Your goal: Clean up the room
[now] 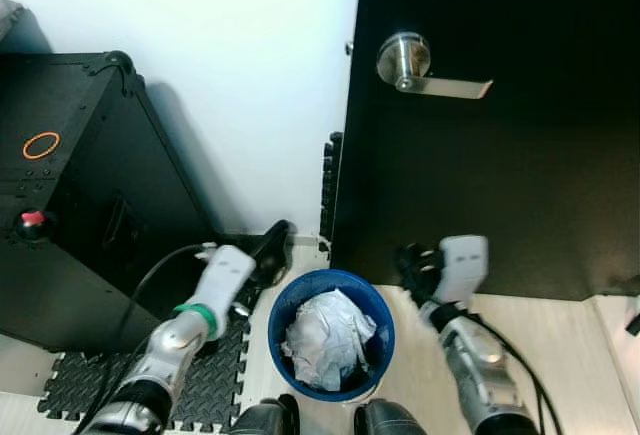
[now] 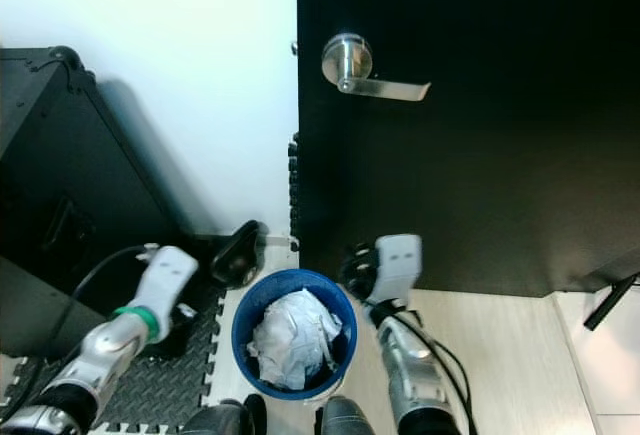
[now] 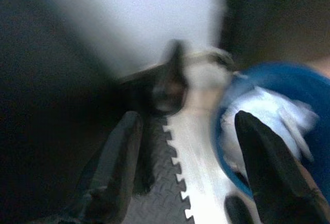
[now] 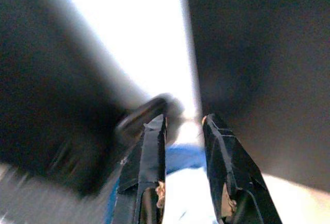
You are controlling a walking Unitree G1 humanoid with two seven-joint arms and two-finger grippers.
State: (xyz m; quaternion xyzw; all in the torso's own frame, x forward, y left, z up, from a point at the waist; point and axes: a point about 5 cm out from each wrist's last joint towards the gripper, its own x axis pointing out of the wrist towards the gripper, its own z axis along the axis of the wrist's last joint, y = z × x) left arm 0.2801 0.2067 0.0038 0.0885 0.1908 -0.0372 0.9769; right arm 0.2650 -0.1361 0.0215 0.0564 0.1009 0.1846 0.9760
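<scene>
Trash (image 1: 325, 340), crumpled paper, fills the blue bin (image 1: 372, 307) at the robot's feet. Left gripper (image 3: 185, 157) hangs open and empty; right gripper (image 4: 183, 131), blurred, seems slightly parted. A careless step could tip the bin.

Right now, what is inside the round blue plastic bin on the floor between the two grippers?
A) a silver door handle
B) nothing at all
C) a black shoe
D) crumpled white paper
D: the round blue plastic bin holds a wad of crumpled white paper that fills most of its opening.
</scene>
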